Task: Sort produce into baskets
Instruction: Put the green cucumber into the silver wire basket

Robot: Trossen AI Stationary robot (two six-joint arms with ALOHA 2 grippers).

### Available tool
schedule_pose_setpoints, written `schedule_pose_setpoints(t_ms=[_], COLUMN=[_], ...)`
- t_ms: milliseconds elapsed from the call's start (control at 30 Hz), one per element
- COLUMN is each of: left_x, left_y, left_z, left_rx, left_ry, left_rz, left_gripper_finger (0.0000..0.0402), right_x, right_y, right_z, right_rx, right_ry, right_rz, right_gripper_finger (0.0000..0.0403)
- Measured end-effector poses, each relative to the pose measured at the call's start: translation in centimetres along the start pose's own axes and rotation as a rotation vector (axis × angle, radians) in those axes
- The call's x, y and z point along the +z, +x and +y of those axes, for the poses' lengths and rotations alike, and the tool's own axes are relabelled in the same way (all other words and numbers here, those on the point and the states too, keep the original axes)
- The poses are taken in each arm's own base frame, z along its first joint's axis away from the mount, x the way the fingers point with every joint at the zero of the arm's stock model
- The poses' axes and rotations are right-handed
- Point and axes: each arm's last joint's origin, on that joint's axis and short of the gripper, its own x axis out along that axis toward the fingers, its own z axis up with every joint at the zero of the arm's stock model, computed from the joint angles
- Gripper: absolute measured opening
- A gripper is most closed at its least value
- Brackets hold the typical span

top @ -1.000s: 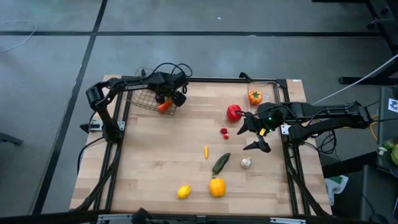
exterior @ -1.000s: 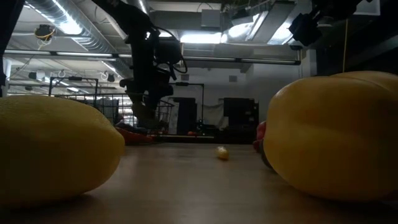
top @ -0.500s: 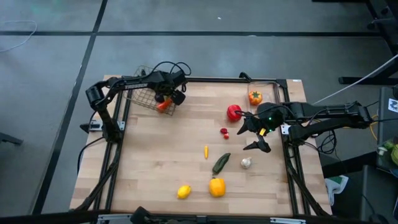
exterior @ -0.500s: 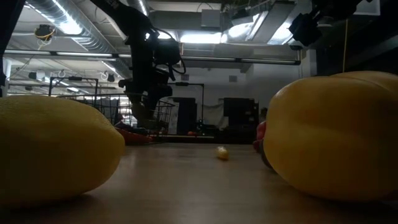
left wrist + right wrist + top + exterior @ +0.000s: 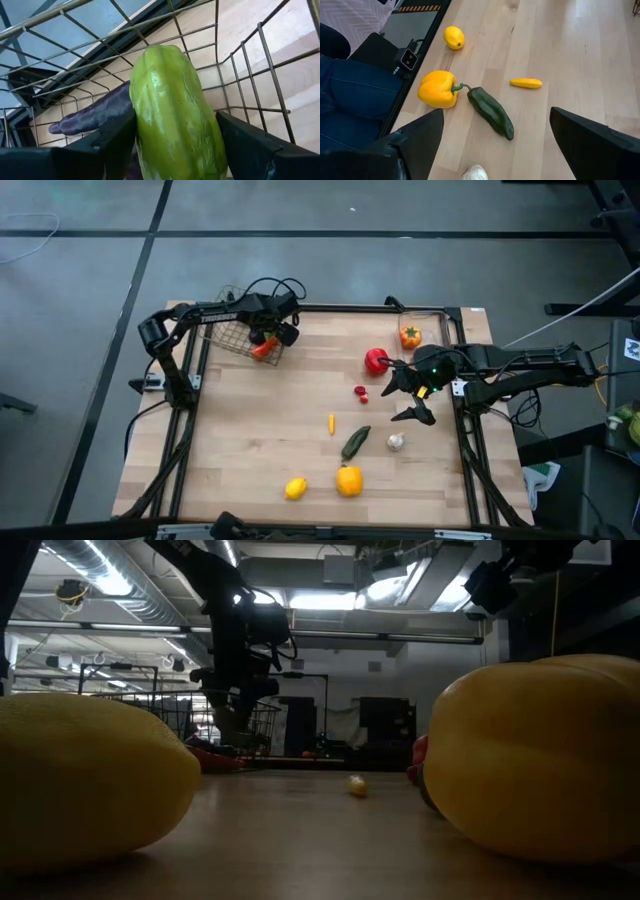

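My left gripper (image 5: 264, 340) is at the table's far left, at the dark wire basket (image 5: 232, 330), shut on a light green, ribbed, long vegetable (image 5: 175, 115). A purple eggplant (image 5: 95, 115) lies in the basket behind it. In the high view an orange-red piece (image 5: 261, 350) shows just under this gripper. My right gripper (image 5: 409, 398) hangs open and empty above the table's right side. Near it lie a red fruit (image 5: 376, 361), a small red piece (image 5: 361, 392), a garlic bulb (image 5: 396, 442) and a dark green pepper (image 5: 491, 112). My left gripper pinches the green vegetable by its two long sides (image 5: 145, 150) between its two fingers (image 5: 100, 150). The vegetable reaches out forward past the fingers, along them. It is lifted, with the basket's wire walls (image 5: 240, 75) around its free end.
A small yellow piece (image 5: 332, 423), a yellow bell pepper (image 5: 348, 480) and a lemon (image 5: 295, 488) lie toward the near edge. An orange pepper (image 5: 410, 336) sits at the far right corner. A person's blue-clad leg (image 5: 350, 95) shows beside the table.
My left gripper has stayed in place at the table's far left, at the wire basket, still holding the vegetable.
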Motion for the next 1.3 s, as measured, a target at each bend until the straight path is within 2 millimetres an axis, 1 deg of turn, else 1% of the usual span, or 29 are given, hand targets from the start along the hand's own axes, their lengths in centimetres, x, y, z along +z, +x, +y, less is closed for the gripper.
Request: schedule_pose_setpoints(t_ms=[300,600,667,767,933,1033,1167,1300], left_x=[0.0,0.0,0.0,-0.1,0.1,0.3,0.4,0.4], left_y=[0.0,0.0,0.0,0.0,0.2,0.5,0.9,1.2], left_z=[-0.1,-0.1,-0.1,0.1,0.4,0.9,2.0,2.7], left_rx=[0.000,-0.001,0.004,0.013,-0.048,-0.164,-0.273,-0.311], left_ry=[-0.061,-0.065,-0.051,0.021,0.035,0.046,-0.019,-0.116], left_rz=[0.001,0.001,0.000,0.005,0.026,0.065,0.136,0.184], left_gripper_finger=[0.0263,0.0263,0.0263,0.0263,0.0263,0.0263,0.0263,0.0263], right_x=[0.0,0.0,0.0,0.0,0.0,0.0,0.0,0.0], right_y=[0.0,0.0,0.0,0.0,0.0,0.0,0.0,0.0], right_z=[0.0,0.0,0.0,0.0,0.0,0.0,0.0,0.0], right_rx=[0.000,0.000,0.000,0.000,0.000,0.000,0.000,0.000], right_ry=[0.000,0.000,0.000,0.000,0.000,0.000,0.000,0.000], right_rz=[0.000,0.000,0.000,0.000,0.000,0.000,0.000,0.000], right_gripper_finger=[0.0360,0.0360,0.0360,0.0360,0.0360,0.0360,0.0360,0.0360])
